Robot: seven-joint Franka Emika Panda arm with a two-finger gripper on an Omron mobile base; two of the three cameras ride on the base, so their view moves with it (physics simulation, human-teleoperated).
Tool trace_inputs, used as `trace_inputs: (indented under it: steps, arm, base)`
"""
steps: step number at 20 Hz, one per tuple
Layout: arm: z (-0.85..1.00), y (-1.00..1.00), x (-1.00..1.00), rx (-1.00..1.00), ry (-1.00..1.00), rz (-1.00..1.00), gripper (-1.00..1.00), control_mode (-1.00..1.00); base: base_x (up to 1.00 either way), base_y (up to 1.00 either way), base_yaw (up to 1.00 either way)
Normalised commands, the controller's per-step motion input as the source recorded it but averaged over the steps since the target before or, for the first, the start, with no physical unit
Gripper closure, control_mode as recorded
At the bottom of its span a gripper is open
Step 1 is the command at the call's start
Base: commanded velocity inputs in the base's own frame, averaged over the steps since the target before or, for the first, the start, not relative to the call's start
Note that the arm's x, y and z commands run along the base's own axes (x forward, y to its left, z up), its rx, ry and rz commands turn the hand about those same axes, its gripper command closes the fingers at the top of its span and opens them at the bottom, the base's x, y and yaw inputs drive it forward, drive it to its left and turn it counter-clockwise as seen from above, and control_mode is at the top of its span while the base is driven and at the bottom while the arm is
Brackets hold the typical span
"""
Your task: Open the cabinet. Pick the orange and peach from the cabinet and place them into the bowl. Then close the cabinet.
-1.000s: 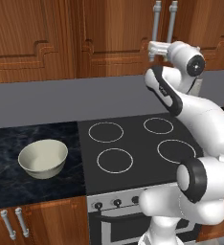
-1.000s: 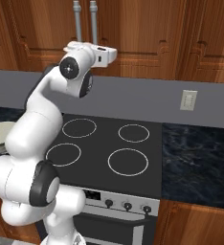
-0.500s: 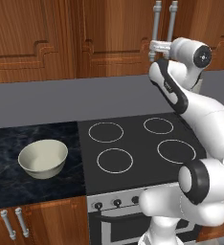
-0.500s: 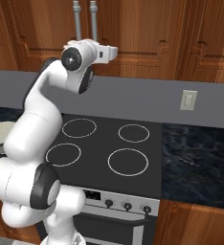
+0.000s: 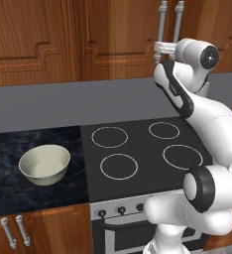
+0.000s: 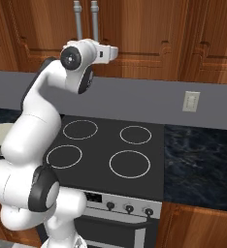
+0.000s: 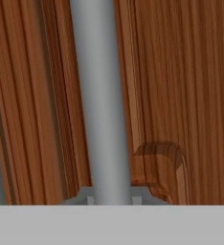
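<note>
Since the earlier frame the gripper (image 5: 160,48) has reached forward and pinched shut on the right handle (image 7: 102,100) of the cabinet (image 5: 123,34), whose bar runs vertically between the fingers, doors shut, bowl (image 5: 44,164) down left on the counter

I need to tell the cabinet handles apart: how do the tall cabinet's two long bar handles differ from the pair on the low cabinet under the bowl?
The long bar handles are tall, mounted high on the wall cabinet; the low cabinet's handles are short, below the counter. The end effector is shut on one long bar handle; the short ones are untouched. Both pairs are vertical silver bars.
</note>
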Motion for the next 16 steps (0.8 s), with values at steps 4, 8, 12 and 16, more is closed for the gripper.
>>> trace_inputs:
  steps: [4,8,12,16]
  arm:
    - [0.05,-0.2,-0.06,0.01,-0.04,0.0,1.0,-1.0]
    - [0.2,-0.46,-0.44,0.05,-0.16,0.0,1.0,-1.0]
    - [0.21,-0.63,-0.66,0.09,-0.17,0.0,1.0,-1.0]
    - [0.16,-0.84,-0.68,0.12,-0.13,0.0,1.0,-1.0]
  base:
    - [0.0,0.0,0.0]
    - [0.0,0.0,0.0]
    - [0.0,0.0,0.0]
    - [0.0,0.0,0.0]
